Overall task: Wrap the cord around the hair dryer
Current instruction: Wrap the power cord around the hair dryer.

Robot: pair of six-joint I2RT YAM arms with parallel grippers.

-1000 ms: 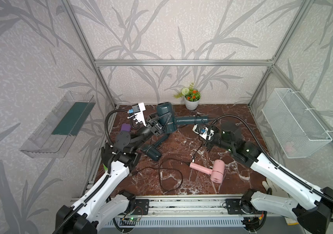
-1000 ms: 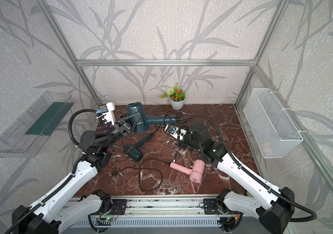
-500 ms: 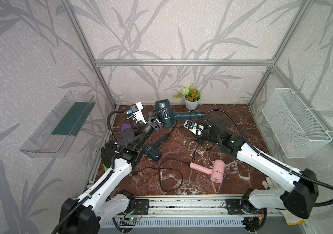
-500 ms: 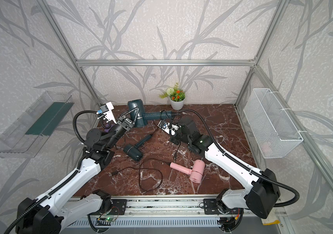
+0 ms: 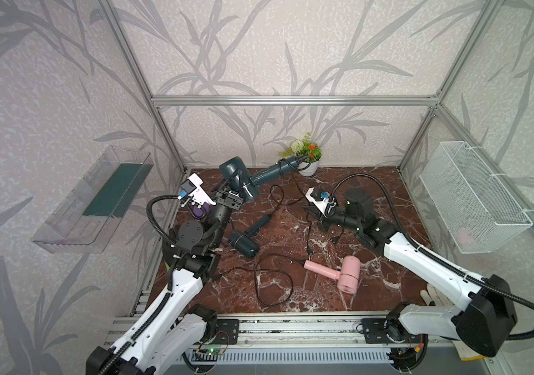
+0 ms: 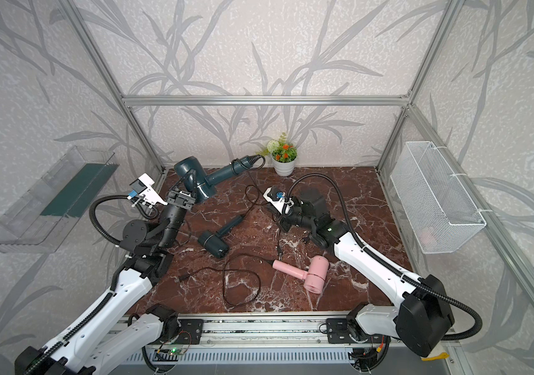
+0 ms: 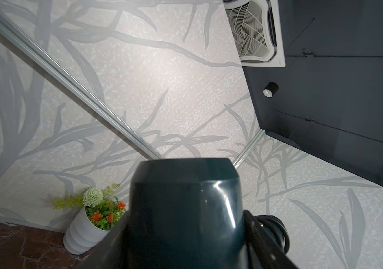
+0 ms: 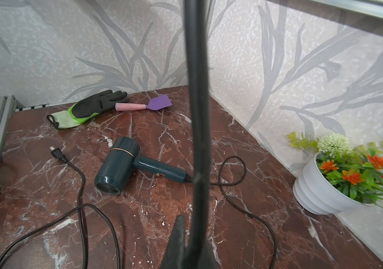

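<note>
Three dryers: large teal hair dryer raised off the bench near the back-left corner; small teal dryer lying on its side toward the left of the bench; pink dryer lying nearer the front, right of centre.
Left pincer: clamped across the barrel of the large teal hair dryer, reaching up from below; barrel filling the space between the fingers in the left wrist view.
Large teal hair dryer, pose: barrel toward the left wall, handle slanting away to the right and back, its end just in front of the plant pot in both top views.
Right pincer: closed, pinching the cord; right of bench centre, well apart from the left pincer.
Cord, path: out of the handle end beside the plant pot, down across the back of the bench to the right pincer, then hanging below it with the loose end on the bench toward the pink dryer.
Cord against dryer: one dark strand seen crossing the barrel by the left pincer; winding around the handle visible near its end.
Other cords: thin black loops on the bench, one trailing from the pink dryer's handle toward the front left, one from the small teal dryer's handle.
Left edge of bench: glove and purple spatula lying touching, against the wall.
Walls: wire basket on the right, clear shelf on the left.
</note>
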